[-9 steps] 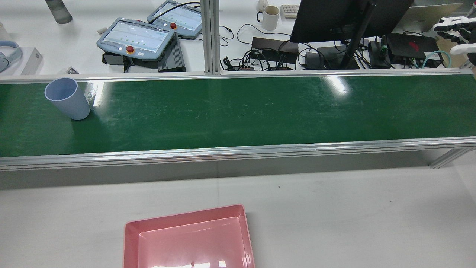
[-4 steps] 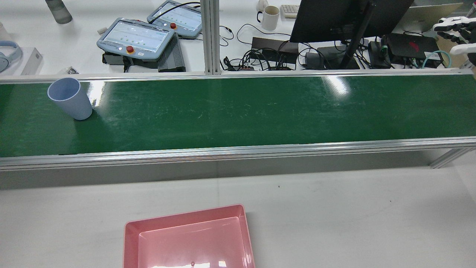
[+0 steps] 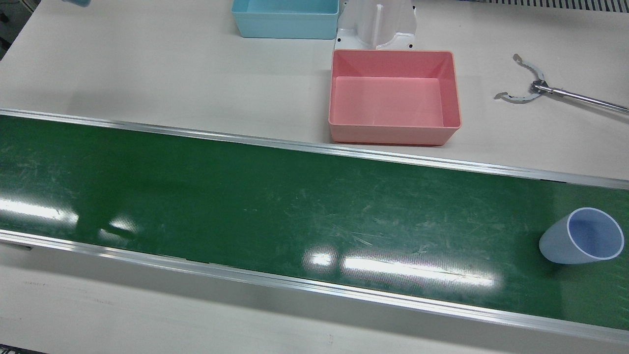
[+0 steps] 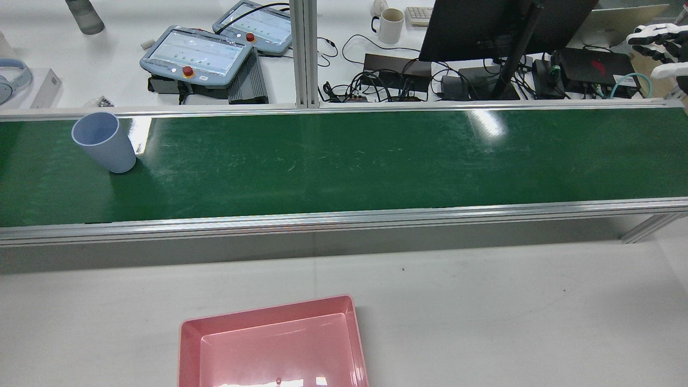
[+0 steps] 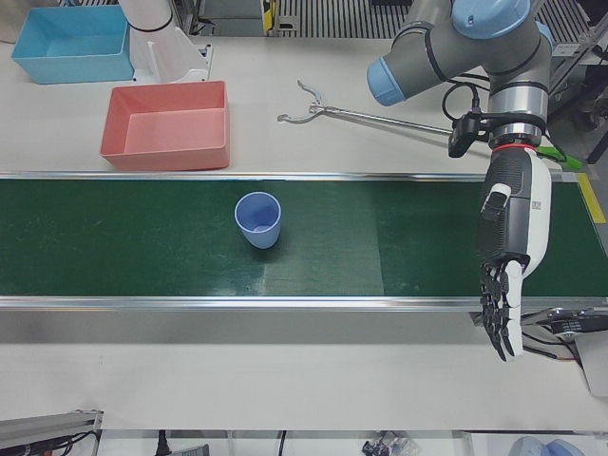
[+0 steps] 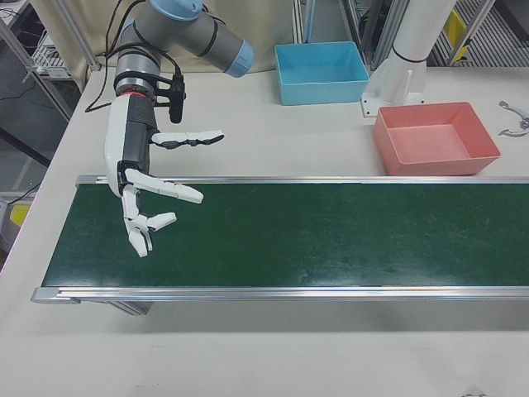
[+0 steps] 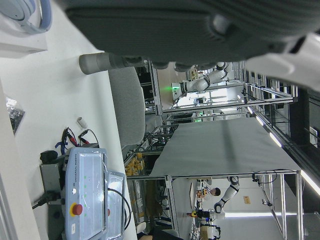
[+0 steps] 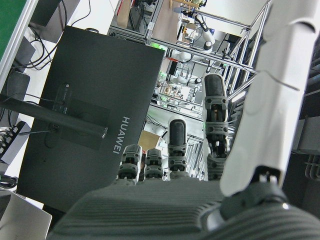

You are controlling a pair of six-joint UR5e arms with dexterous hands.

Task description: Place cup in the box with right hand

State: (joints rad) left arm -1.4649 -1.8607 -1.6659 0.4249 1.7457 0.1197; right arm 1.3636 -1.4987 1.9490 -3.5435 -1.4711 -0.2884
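Observation:
A pale blue cup (image 3: 582, 243) stands upright and alone on the green conveyor belt (image 3: 245, 196). In the rear view the cup (image 4: 105, 142) is near the belt's left end. The left-front view shows the cup (image 5: 258, 218) mid-belt. The pink box (image 3: 393, 133) sits empty on the white table beside the belt, also seen as the box (image 4: 279, 349) in the rear view. My right hand (image 6: 145, 194) hovers open over the belt's opposite end, far from the cup. My left hand (image 5: 503, 275) hangs open, fingers down, holding nothing.
A blue box (image 3: 285, 19) stands beyond the pink one by an arm pedestal. Long metal tongs (image 3: 530, 88) lie on the table. Across the belt are a monitor (image 4: 500, 27), teach pendants (image 4: 196, 54), a mug (image 4: 389, 24) and cables.
The cup has drifted a little to the right along the belt in the rear view. The right hand has stayed where it was.

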